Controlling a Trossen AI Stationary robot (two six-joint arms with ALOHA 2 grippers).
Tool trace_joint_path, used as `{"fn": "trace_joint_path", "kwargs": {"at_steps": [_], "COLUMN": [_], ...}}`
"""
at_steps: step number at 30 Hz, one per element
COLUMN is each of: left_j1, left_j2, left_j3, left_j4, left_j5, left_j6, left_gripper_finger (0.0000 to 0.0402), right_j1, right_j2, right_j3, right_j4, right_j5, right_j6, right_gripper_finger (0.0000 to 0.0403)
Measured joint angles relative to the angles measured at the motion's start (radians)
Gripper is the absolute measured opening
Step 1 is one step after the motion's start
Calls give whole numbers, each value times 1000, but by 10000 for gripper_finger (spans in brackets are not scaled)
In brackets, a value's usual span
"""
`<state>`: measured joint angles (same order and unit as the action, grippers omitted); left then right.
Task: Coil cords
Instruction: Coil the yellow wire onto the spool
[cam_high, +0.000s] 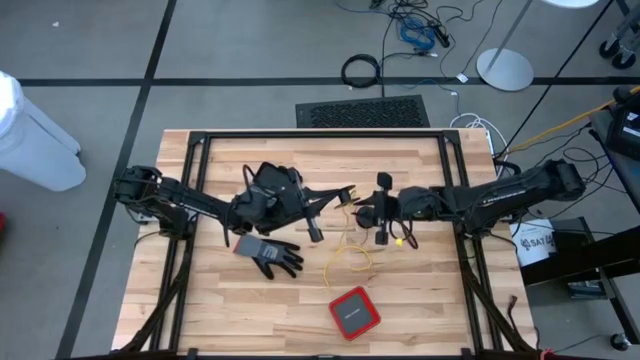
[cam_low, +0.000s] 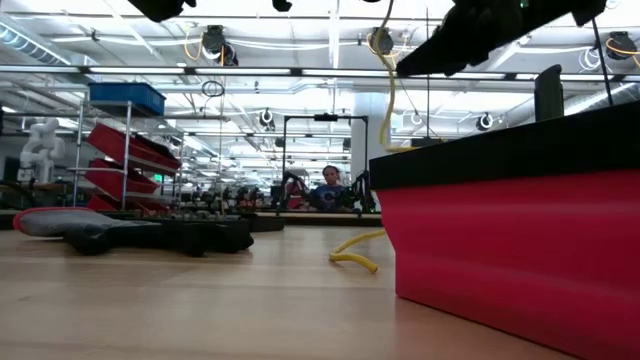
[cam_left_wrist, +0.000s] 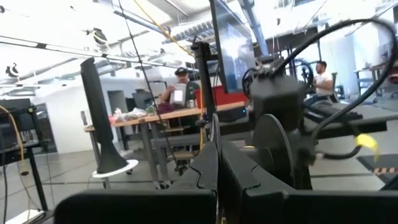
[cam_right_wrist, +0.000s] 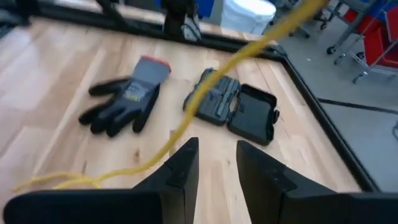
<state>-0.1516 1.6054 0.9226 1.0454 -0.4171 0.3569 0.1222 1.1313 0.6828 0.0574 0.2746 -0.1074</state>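
We see a pale wooden table (cam_high: 250, 300) with a black frame running along its edges. Lying on it are a grey and black glove (cam_high: 270, 253) towards the left, an open black case (cam_right_wrist: 239, 109) just beside the glove, and a red box (cam_high: 354, 311) near the front edge. A yellow cord (cam_high: 345, 262) trails across the boards between the glove and the red box.
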Motion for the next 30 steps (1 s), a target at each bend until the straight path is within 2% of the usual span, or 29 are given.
{"fn": "trace_joint_path", "kwargs": {"at_steps": [3,8,16,20,24,28,30], "left_j1": [0,0,0,-13,-24,-27,-27], "left_j2": [0,0,0,0,0,0,0], "left_j3": [0,0,0,0,0,0,0], "left_j4": [18,38,39,36,22,5,6], "left_j5": [5,16,16,-4,-22,-33,-34], "left_j6": [0,0,8,52,78,98,98], "left_gripper_finger": [0,0,0,0,0,0,0], "right_j1": [-9,-11,-11,-11,-12,-9,-9], "right_j2": [13,64,221,255,207,117,84], "right_j3": [-50,-117,-125,-125,-126,-126,-126], "right_j4": [119,282,454,440,340,258,221], "right_j5": [-40,-42,-71,-38,43,25,-37], "right_j6": [26,45,72,95,99,124,156], "right_gripper_finger": [94,93,93,93,93,93,93]}}
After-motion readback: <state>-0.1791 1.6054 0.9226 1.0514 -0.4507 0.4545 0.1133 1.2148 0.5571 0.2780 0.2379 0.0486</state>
